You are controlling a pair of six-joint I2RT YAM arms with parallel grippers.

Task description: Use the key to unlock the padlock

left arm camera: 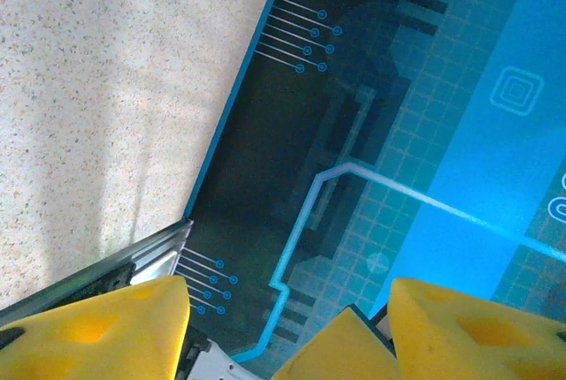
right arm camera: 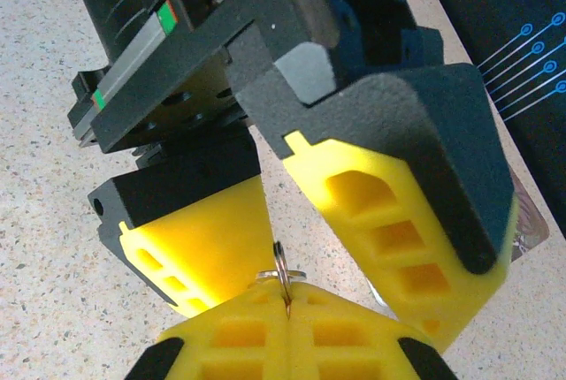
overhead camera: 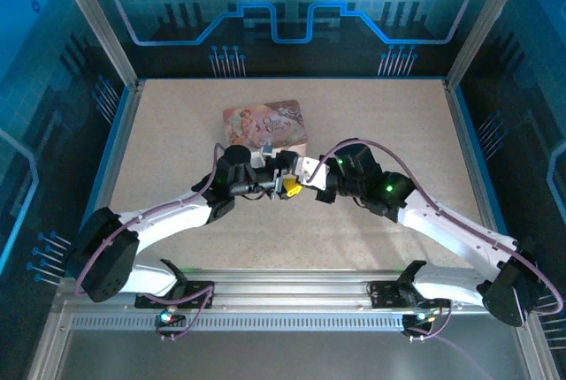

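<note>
First, left side room: the speckled beige table (overhead camera: 168,141) lies bare from the left arm out to the metal frame rail.
Pink illustrated rectangular tin box (overhead camera: 265,124): lies flat just beyond the two claws, well clear of the far edge.
Padlock: can't be made out in any view.
Left claw (left arm camera: 283,309): yellow fingers (left arm camera: 97,327) spread wide and holding nothing, tips pointing at the right claw.
Thin dark metal key (right arm camera: 285,285): pinched at the right claw's tips. Its long axis runs in line with that claw's fingers, and the free end points into the gap between the left claw's fingers, touching neither.
Key, hidden part: a small loop and a silvery ring (right arm camera: 283,272) show; the rest is buried in the seam between the pads.
Right claw (right arm camera: 288,314): yellow pads pressed together on the key.
Right side room: open table beyond the right arm to the blue wall; a tin corner (right arm camera: 531,230) is cut off behind the left claw's finger.
</note>
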